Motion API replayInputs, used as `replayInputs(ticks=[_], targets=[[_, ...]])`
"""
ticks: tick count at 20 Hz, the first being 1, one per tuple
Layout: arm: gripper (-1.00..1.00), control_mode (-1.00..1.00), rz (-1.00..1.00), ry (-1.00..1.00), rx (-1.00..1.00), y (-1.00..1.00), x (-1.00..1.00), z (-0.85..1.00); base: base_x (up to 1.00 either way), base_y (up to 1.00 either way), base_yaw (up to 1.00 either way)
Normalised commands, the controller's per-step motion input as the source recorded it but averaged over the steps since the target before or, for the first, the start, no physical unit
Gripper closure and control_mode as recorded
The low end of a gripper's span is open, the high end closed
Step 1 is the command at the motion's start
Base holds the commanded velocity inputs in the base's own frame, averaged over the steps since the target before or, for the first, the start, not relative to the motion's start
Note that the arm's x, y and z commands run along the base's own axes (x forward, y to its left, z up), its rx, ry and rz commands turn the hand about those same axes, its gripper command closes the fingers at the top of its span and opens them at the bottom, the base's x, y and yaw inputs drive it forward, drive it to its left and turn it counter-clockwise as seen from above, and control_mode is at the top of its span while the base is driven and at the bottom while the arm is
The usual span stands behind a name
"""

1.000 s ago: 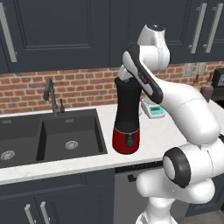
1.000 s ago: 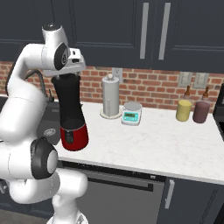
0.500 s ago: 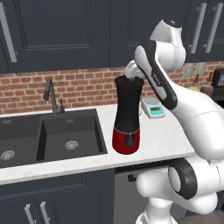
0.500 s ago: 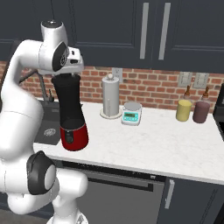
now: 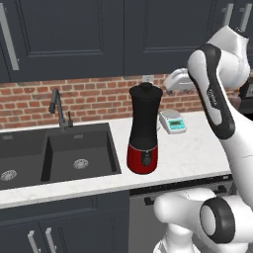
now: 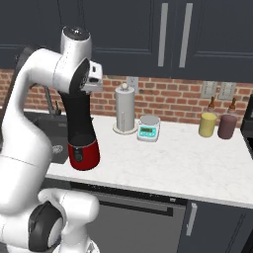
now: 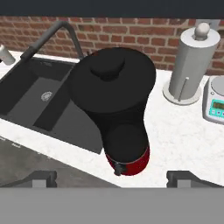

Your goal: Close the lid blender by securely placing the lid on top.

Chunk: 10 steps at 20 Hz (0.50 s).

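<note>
- The blender [image 5: 144,132] stands upright at the centre of the left base view, its red base on the white counter [image 5: 197,148] just right of the sink [image 5: 59,153], near the counter's front edge.
- The lid [image 7: 113,79] sits on top of the black jar, knob up; in the hand view it covers the jar mouth at upper centre. Whether it is fully seated I cannot tell.
- The gripper [image 7: 111,178] stands wide, holding nothing; its two dark fingertips [image 7: 43,178] show at the bottom of the hand view, well apart from the lid and to either side of the blender.
- In the right base view the hand sits at the upper left, above and beside the jar [image 6: 79,118].
- Open counter lies right of the blender's base and in front of it; the paper-towel holder [image 6: 125,114] and the kitchen scale [image 6: 148,128] stand nearer the brick wall, and the yellow canister [image 6: 208,124] and maroon canister [image 6: 227,126] stand far right.
- The faucet [image 5: 58,108] rises behind the sink at left of the left base view.
- Compared with a second ago, the arm has lifted up and swung away to the right in the left base view, so the lid that the hand covered then is now plainly seen on the jar; blender and counter items have not moved.
</note>
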Motion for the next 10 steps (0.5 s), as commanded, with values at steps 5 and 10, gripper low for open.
replayInputs(ticks=[5,10], targets=[[-1.00,-1.00,0.00,-0.02,0.08,-0.63,-0.61,0.00,0.00,0.00,0.00],[-1.00,-1.00,0.00,-0.01,0.02,-0.47,-0.45,-0.06,0.00,0.00,0.00]])
